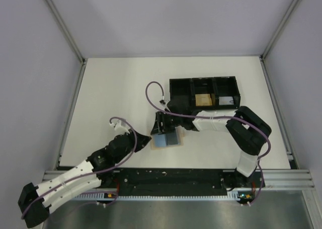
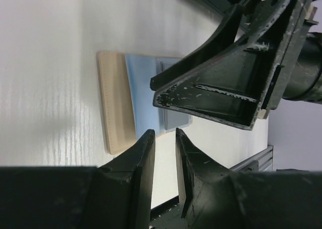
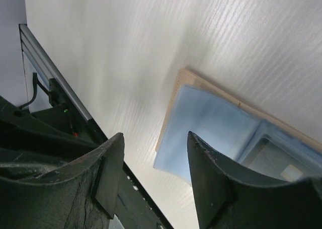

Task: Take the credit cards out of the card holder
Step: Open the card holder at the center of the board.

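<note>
1. My left gripper fills the bottom of my left wrist view. Its two fingers are a narrow slit apart, with only white table between them, and they grip nothing.
2. Just beyond, at 12 o'clock, the card holder lies opened flat, blue-grey inside up.
3. My right gripper hangs over the holder, jaws well apart and empty. I cannot tell whether a fingertip touches it.
4. A grey credit card shows in the panel beneath that finger.
5. From above, the holder lies at 6 o'clock from the table's centre, with my left gripper at its 9 and my right at its 12.
6. The black tray sits at the holder's 1 o'clock, apart from it, with an orange-tan block in its middle compartment.
</note>
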{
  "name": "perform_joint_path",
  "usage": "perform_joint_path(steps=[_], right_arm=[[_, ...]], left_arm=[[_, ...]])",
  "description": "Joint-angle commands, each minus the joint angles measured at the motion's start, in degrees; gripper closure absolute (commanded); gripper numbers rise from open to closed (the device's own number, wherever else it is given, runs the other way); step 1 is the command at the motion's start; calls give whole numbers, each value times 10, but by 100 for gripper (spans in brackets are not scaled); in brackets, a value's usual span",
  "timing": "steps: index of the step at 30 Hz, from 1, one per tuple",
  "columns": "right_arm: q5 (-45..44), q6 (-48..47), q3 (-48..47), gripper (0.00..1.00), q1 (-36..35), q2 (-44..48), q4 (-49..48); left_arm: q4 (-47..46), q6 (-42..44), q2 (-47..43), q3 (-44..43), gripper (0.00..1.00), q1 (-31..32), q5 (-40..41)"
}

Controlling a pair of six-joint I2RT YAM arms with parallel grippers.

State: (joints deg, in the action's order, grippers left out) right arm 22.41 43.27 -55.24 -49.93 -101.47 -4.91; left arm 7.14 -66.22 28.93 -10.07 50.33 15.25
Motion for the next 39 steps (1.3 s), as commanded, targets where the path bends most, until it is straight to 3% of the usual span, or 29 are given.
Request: perform_joint_path(steps=[1, 9, 21, 31, 39], right_arm=[[8, -11, -38, 47, -7, -19, 0], [-54, -35, -37, 46, 3, 36, 41], [-141, -44, 61, 49, 52, 137, 92], [-140, -42, 113, 49, 59, 145, 93], [-116, -42, 127, 49, 59, 149, 69]], left_arm=[[-40, 17, 2, 0, 72, 0, -14], [-93, 35, 57, -17, 73, 0, -50], [-113, 57, 237, -78, 75, 0, -61], [-106, 24, 329, -72, 78, 0, -47], [-107, 21, 336, -66, 79, 0, -49]])
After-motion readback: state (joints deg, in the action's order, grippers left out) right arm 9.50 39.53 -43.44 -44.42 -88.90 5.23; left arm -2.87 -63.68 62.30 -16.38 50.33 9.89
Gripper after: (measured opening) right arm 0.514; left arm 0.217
